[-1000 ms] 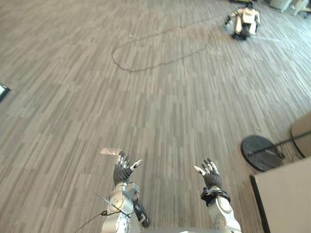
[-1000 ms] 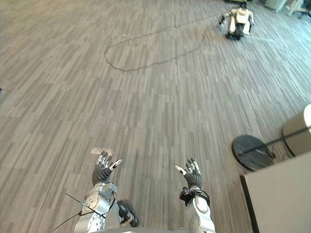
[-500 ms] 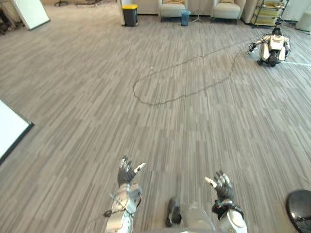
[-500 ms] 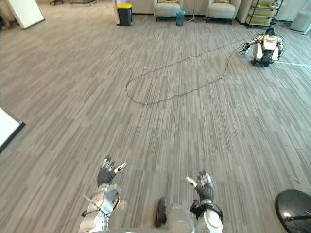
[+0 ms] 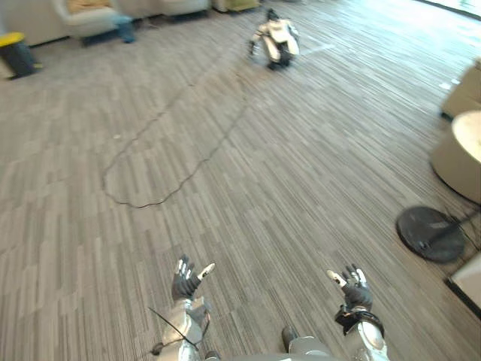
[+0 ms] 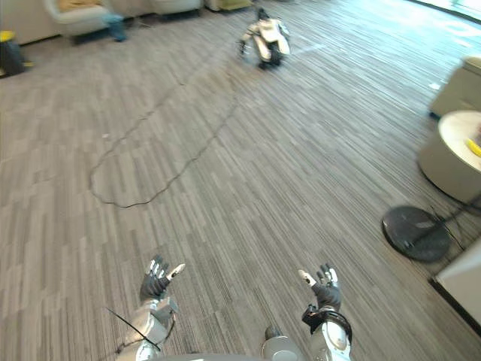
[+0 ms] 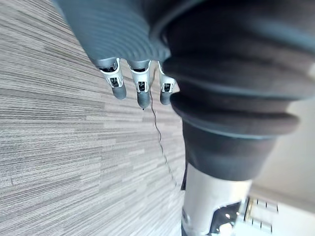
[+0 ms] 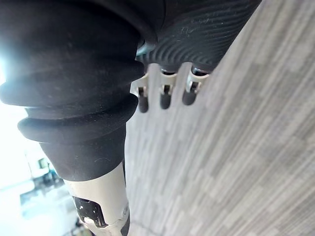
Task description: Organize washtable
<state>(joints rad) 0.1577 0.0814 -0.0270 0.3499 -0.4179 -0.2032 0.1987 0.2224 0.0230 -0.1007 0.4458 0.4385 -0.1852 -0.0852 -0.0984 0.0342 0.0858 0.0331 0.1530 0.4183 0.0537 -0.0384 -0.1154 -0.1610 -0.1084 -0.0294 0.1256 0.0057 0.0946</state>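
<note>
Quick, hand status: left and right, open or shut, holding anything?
Left hand: open, fingers spread, holding nothing.
Right hand: open, fingers spread, holding nothing.

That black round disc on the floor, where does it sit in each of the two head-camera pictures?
Left eye view: the black round disc lies on the floor by the right edge, below mid-height.
Right eye view: the disc lies at the same height, slightly further in from the right edge.
Shared landmark: the white robot on the floor far ahead, top centre.
</note>
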